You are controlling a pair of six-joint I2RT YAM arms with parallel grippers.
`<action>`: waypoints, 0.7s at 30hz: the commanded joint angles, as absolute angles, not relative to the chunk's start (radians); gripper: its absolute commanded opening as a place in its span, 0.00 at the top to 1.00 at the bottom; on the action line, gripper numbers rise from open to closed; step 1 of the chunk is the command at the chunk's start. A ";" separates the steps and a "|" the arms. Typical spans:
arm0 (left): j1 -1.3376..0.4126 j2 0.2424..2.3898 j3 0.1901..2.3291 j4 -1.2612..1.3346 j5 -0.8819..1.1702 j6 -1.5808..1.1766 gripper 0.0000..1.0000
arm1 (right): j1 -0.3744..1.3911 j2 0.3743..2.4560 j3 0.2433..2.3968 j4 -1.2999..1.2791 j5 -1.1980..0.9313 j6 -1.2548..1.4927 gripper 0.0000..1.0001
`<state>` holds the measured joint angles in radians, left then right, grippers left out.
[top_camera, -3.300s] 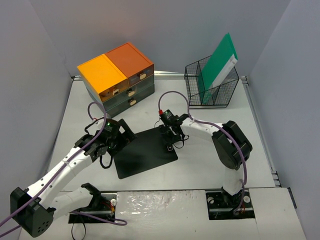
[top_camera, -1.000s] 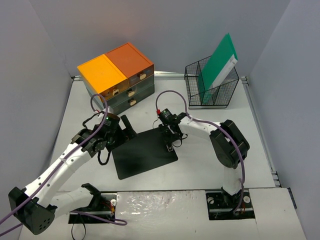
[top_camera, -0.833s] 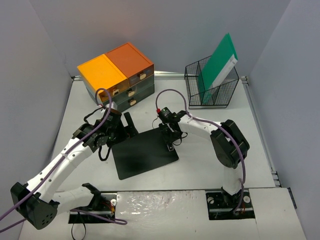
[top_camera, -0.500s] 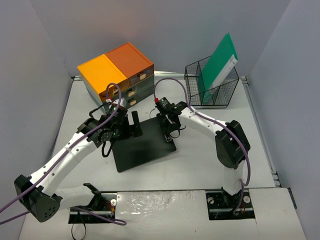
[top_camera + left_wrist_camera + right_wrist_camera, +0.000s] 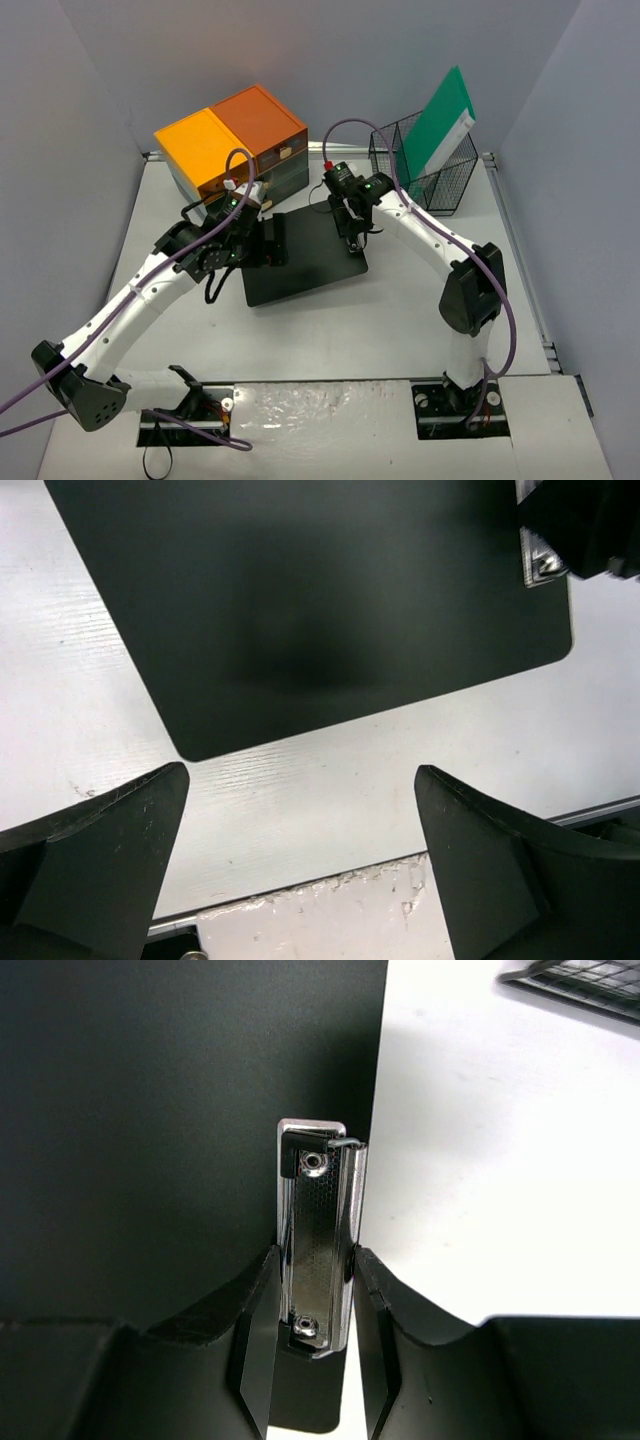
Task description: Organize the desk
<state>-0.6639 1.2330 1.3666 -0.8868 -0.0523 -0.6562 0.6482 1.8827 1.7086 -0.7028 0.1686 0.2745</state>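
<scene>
A black clipboard (image 5: pixel 305 258) is held up above the white desk (image 5: pixel 400 320), just in front of the drawer unit. My right gripper (image 5: pixel 352 222) is shut on its metal clip (image 5: pixel 318 1240) at the board's right edge, one finger on each side of the clip. The left gripper (image 5: pixel 272 243) hovers over the board's left part, wide open with nothing between its fingers (image 5: pixel 90 860). In the left wrist view the clipboard (image 5: pixel 320 610) fills the upper half, and bare desk (image 5: pixel 300 810) shows between the jaws.
An orange-topped drawer unit (image 5: pixel 232 150) stands at the back left, close behind the clipboard. A black wire basket (image 5: pixel 425 180) holding a green folder (image 5: pixel 440 120) stands at the back right. Grey walls enclose the desk on three sides.
My right gripper has carried the clipboard away from the near middle toward the drawer unit and turned it. The left arm followed it toward the back, still open.
</scene>
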 commanded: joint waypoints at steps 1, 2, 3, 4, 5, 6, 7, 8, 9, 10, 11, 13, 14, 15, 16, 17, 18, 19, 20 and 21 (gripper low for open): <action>-0.696 1.276 1.438 -0.907 -0.066 -0.565 0.05 | 0.640 1.821 1.813 -0.792 0.245 0.271 1.00; -0.709 1.285 1.444 -0.910 -0.076 -0.550 0.05 | 0.639 1.824 1.828 -0.799 0.247 0.274 1.00; -0.725 1.298 1.450 -0.915 -0.092 -0.534 0.05 | 0.639 1.828 1.836 -0.804 0.248 0.275 1.00; -0.744 1.311 1.459 -0.920 -0.110 -0.518 0.05 | 0.638 1.832 1.844 -0.809 0.249 0.276 1.00; -0.771 1.324 1.475 -0.926 -0.134 -0.506 0.05 | 0.634 1.834 1.855 -0.816 0.250 0.276 1.00; -0.794 1.336 1.496 -0.933 -0.158 -0.484 0.05 | 0.630 1.835 1.865 -0.824 0.249 0.275 1.00; -0.817 1.348 1.518 -0.940 -0.183 -0.460 0.04 | 0.626 1.836 1.875 -0.832 0.247 0.275 1.00; -0.833 1.361 1.520 -0.950 -0.207 -0.457 0.04 | 0.622 1.839 1.876 -0.833 0.246 0.275 1.00; -0.858 1.379 1.540 -0.961 -0.240 -0.436 0.04 | 0.614 1.843 1.885 -0.844 0.242 0.275 1.00; -0.884 1.398 1.561 -0.973 -0.273 -0.412 0.04 | 0.606 1.847 1.895 -0.856 0.238 0.274 1.00; -0.911 1.410 1.577 -0.976 -0.305 -0.399 0.04 | 0.601 1.850 1.903 -0.864 0.234 0.273 1.00; -0.957 1.429 1.605 -0.984 -0.360 -0.381 0.04 | 0.597 1.857 1.917 -0.873 0.232 0.273 1.00; -0.977 1.431 1.609 -0.985 -0.388 -0.374 0.04 | 0.595 1.858 1.919 -0.879 0.232 0.273 1.00; -1.008 1.439 1.619 -0.993 -0.436 -0.370 0.04 | 0.592 1.859 1.923 -0.883 0.231 0.273 1.00; -1.035 1.444 1.622 -0.997 -0.475 -0.364 0.04 | 0.589 1.861 1.927 -0.885 0.227 0.273 1.00; -1.057 1.447 1.622 -0.998 -0.506 -0.358 0.04 | 0.587 1.863 1.929 -0.887 0.221 0.274 1.00; -1.080 1.450 1.621 -0.999 -0.537 -0.353 0.04 | 0.585 1.865 1.931 -0.888 0.216 0.275 1.00; -1.101 1.450 1.621 -0.998 -0.566 -0.352 0.04 | 0.584 1.866 1.932 -0.890 0.205 0.275 1.00; -1.134 1.456 1.615 -0.993 -0.611 -0.347 0.04 | 0.577 1.869 1.935 -0.892 0.184 0.274 1.00; -1.165 1.461 1.611 -0.989 -0.653 -0.341 0.04 | 0.572 1.871 1.938 -0.895 0.164 0.273 1.00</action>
